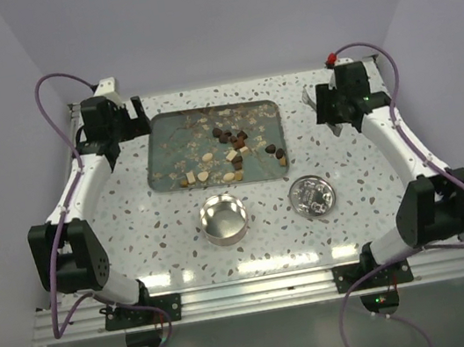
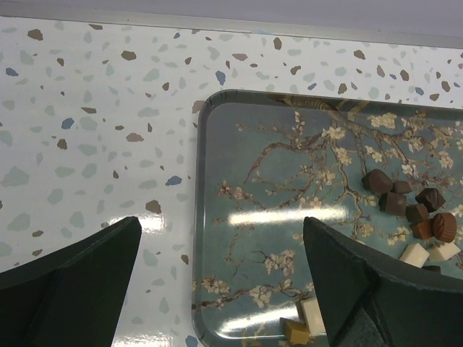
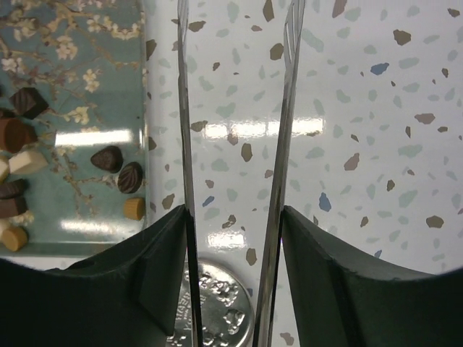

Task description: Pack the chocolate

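Chocolate (image 1: 232,145) lies scattered as several dark, tan and cream pieces on the blossom-patterned tray (image 1: 165,145). My left gripper (image 1: 134,123) hangs open over the tray's left rim (image 2: 197,217), nothing between its fingers (image 2: 221,225); chocolate pieces (image 2: 405,204) lie to its right. My right gripper (image 1: 335,110) is beyond the tray's right end, shut on metal tongs (image 3: 183,108) whose two thin blades reach forward from its jaws (image 3: 233,217) over the speckled table. Chocolate pieces (image 3: 119,168) sit on the tray to the left of the tongs.
An open round tin (image 1: 224,219) stands on the table in front of the tray, its embossed silver lid (image 1: 312,196) lying flat to its right. That lid (image 3: 224,311) lies nearer to me than the right gripper. Purple walls close in the table's back and sides.
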Available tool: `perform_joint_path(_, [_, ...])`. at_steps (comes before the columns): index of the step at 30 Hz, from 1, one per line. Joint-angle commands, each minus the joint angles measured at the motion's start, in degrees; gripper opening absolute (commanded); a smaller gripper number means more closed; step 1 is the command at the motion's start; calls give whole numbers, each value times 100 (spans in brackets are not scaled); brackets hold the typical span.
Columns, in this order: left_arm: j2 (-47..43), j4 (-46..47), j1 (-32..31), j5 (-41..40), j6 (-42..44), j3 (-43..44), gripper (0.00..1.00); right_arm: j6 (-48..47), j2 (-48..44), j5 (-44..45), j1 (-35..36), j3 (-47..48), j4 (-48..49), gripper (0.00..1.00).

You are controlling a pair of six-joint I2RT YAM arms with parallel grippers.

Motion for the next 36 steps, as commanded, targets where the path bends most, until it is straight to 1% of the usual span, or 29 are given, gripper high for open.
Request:
perform_joint_path(1, [4, 316, -16, 101, 17, 156, 100, -262, -532, -527, 39, 118, -206, 54])
perform_joint_path(5, [4, 246, -42, 102, 0, 182, 100, -605, -709, -536, 477, 144, -399, 52])
perform_joint_path(8, [-101, 176, -112, -30, -44, 156, 100, -561, -753, -676, 592, 30, -365, 52])
perform_joint_path(12, [-347, 44, -331, -259, -97, 15, 100, -588, -744, -852, 944, -128, -356, 53])
perform_joint_path(14, [-513, -61, -437, -259, -246, -99, 100, -596, -753, -914, 1093, -277, -330, 52])
perform_joint_path(16, [-619, -158, -534, -443, -421, -187, 100, -623, -771, -958, 1181, -374, -364, 52])
perform_joint_path(21, [-953, -571, -912, -531, -685, -214, 100, -605, -1157, -1169, 1384, -717, -321, 52])
perform_joint_path(27, [-1410, -940, -1026, -619, -879, -310, 100, -553, -1597, -1213, 1586, -1297, -189, 52])
perform_joint_path(31, [-1648, -1072, -1026, -751, -905, -442, 100, -535, -1553, -1169, 1744, -1333, -93, 52])
perform_joint_path(36, [-1903, -1116, -1026, -769, -1081, -626, 100, -570, -1219, -1012, 2043, -1192, 118, 52])
